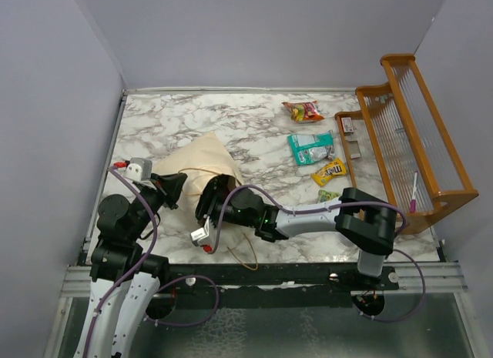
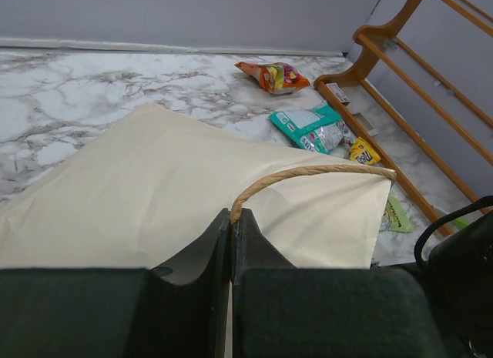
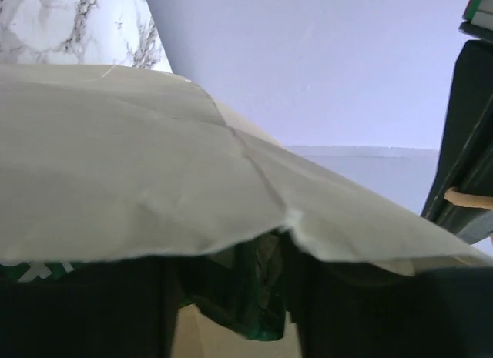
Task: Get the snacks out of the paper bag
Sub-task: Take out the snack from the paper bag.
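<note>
Cream paper carrier bag [image 1: 202, 154] lies near left, left gripper [image 2: 231, 223] clamped on its rim; right gripper [image 3: 227, 296] is inside its mouth, partly open, and I cannot tell whether it is closing.

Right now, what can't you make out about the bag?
What is left inside the bag: top view, paper and the right arm cover its mouth.
Green packet: mostly under paper, cut off below.
</note>
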